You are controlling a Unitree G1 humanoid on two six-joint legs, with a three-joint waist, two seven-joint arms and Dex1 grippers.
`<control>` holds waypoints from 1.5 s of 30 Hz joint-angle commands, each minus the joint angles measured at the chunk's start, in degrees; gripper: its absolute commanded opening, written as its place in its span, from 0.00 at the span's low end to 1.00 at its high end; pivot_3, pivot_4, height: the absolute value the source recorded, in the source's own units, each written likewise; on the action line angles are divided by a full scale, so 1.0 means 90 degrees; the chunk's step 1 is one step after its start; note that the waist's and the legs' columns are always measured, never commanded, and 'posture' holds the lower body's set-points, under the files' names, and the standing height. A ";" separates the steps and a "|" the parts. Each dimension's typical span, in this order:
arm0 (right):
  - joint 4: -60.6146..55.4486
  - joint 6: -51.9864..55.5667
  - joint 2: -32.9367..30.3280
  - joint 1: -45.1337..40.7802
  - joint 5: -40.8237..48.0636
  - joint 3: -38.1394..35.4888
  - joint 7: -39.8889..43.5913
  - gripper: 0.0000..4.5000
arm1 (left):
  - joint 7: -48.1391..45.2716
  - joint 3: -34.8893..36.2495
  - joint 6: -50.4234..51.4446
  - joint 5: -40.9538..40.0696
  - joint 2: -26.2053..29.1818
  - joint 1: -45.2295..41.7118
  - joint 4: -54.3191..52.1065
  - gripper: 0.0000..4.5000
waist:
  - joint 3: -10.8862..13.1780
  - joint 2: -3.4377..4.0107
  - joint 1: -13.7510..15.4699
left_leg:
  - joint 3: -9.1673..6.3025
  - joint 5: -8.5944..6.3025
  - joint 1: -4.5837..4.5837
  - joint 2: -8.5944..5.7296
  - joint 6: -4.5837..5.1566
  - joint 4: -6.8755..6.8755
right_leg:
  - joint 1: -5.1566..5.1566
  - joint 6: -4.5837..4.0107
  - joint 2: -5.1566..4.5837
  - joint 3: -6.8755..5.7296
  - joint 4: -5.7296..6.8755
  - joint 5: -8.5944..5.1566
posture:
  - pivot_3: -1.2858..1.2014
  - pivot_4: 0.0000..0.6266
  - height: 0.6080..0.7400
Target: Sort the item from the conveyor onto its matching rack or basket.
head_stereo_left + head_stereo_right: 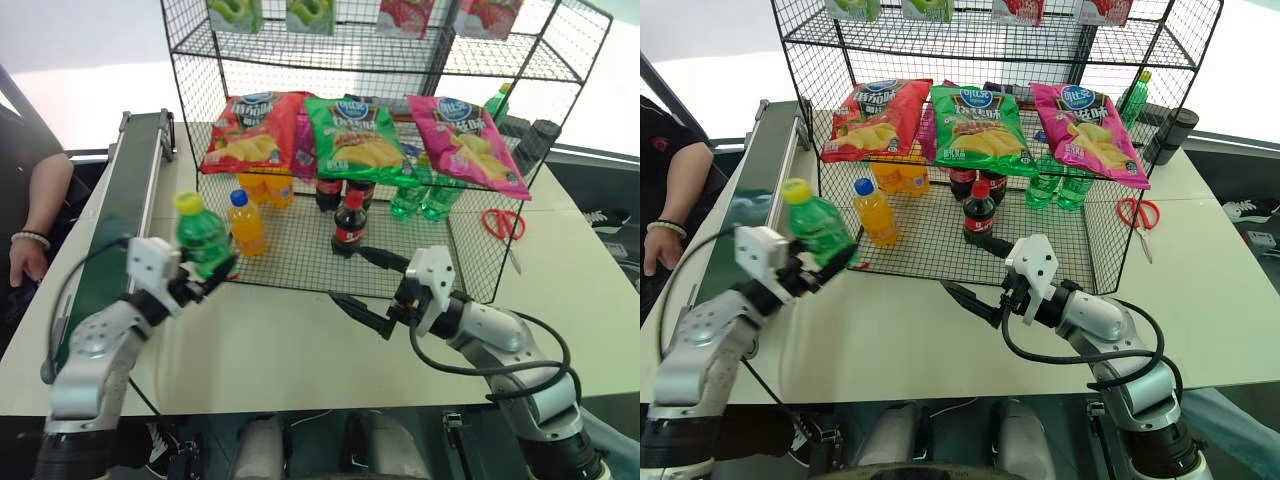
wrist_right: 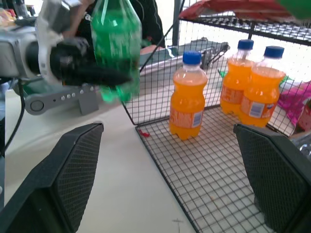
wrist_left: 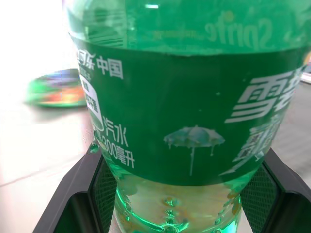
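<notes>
Green belt: the conveyor runs along the left edge of the table, with a person's hand resting just beside it.
Left tool: the left tool has its two black fingers clamped on the soda bottle, low on the body under the green label.
Soda bottle: clear green with a yellow cap, it is held upright with a slight tilt, lifted off the table, between the conveyor and the front left corner of the wire rack.
Left wrist view: the bottle's label sits between the two fingers, with clear green plastic below it.
Rack floor, left to right: one orange drink bottle stands alone near the front, more orange bottles stand behind it, one cola bottle stands forward of other cola bottles, then green bottles stand at the back.
Rack middle shelf: three crisp bags lie in a row, red, green and pink.
Right tool: the right tool has its fingers spread wide apart, holding nothing, raised over the table just in front of the rack and pointing toward the soda bottle.
Far right: red-handled scissors lie on the table beside the rack.
</notes>
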 commanded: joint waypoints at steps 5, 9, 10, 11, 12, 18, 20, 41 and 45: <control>-0.0186 -0.0009 0.0097 -0.0185 -0.0019 0.0170 -0.0058 1.00 | -0.1094 -0.1620 -0.0716 0.0581 -0.0767 -0.1441 0.0646 0.62 | -0.0001 -0.0001 -0.0013 | 0.0004 0.0000 -0.0001 -0.0006 0.0001 -0.0001 | 0.0002 0.0003 0.0010 0.0001 -0.0001 0.0001 | 0.52 0.24 0.96; -0.0154 -0.0063 0.0116 -0.0155 -0.0063 0.0185 -0.0115 1.00 | -0.1408 -0.1986 -0.1044 0.0800 -0.1134 -0.1897 0.1152 0.62 | -0.0001 -0.0001 -0.0025 | 0.0005 0.0001 0.0002 -0.0007 0.0002 -0.0002 | 0.0001 0.0003 0.0020 -0.0001 0.0002 0.0002 | 0.52 0.24 0.96; -0.0179 -0.0047 0.0131 -0.0110 -0.0068 0.0163 -0.0169 1.00 | -0.1499 -0.2073 -0.1136 0.0848 -0.1208 -0.1984 0.1255 0.62 | -0.0001 -0.0001 -0.0030 | 0.0006 0.0001 0.0003 -0.0007 0.0002 -0.0003 | 0.0001 0.0003 0.0023 0.0000 0.0002 0.0002 | 0.52 0.24 0.96; -0.0211 -0.0034 0.0144 -0.0059 -0.0079 0.0141 -0.0226 1.00 | -0.1588 -0.2139 -0.1200 0.0862 -0.1277 -0.2047 0.1319 0.62 | -0.0002 -0.0001 -0.0024 | 0.0006 0.0001 0.0005 -0.0006 0.0002 -0.0006 | 0.0001 0.0003 0.0026 0.0000 0.0002 0.0002 | 0.52 0.24 0.96; -0.0235 -0.0024 0.0153 -0.0023 -0.0088 0.0126 -0.0265 1.00 | -0.1653 -0.2169 -0.1242 0.0872 -0.1327 -0.2082 0.1358 0.62 | -0.0001 -0.0001 -0.0012 | 0.0005 0.0001 0.0006 -0.0006 0.0002 -0.0008 | 0.0001 0.0003 0.0029 0.0000 0.0003 0.0002 | 0.52 0.24 0.96; -0.0314 -0.0051 0.0154 0.0163 -0.0174 0.0105 -0.0432 1.00 | -0.1886 -0.2206 -0.1290 0.0870 -0.1450 -0.2114 0.1390 0.62 | -0.0001 -0.0001 -0.0013 | 0.0002 0.0001 0.0005 -0.0004 0.0002 -0.0008 | 0.0002 0.0003 0.0026 -0.0001 0.0003 0.0002 | 0.52 0.24 0.96; -0.0313 -0.0052 0.0162 0.0183 -0.0174 0.0100 -0.0462 1.00 | -0.1946 -0.2208 -0.1267 0.0873 -0.1444 -0.2113 0.1362 0.62 | -0.0001 -0.0001 -0.0015 | 0.0002 0.0001 0.0006 -0.0004 0.0002 -0.0007 | 0.0003 0.0003 0.0025 0.0000 0.0003 0.0002 | 0.52 0.24 0.96; 0.0026 -0.0266 0.0351 0.0058 -0.0295 -0.0287 -0.0852 0.65 | -0.1860 -0.1907 -0.1044 0.0962 -0.1097 -0.1659 0.1391 0.98 | -0.0002 0.0000 -0.0015 | 0.0000 0.0001 0.0009 -0.0004 0.0002 -0.0006 | 0.0005 0.0003 0.0027 0.0001 0.0008 0.0002 | 0.52 0.24 0.96; 0.0514 -0.0671 0.0414 0.0257 -0.0633 -0.0774 -0.1269 0.65 | -0.1613 -0.1574 -0.1008 0.0996 -0.0858 -0.1190 0.1301 0.98 | -0.0003 0.0000 -0.0015 | 0.0001 0.0001 0.0011 -0.0003 0.0002 -0.0003 | 0.0007 0.0003 0.0026 0.0001 0.0009 0.0002 | 0.52 0.24 0.96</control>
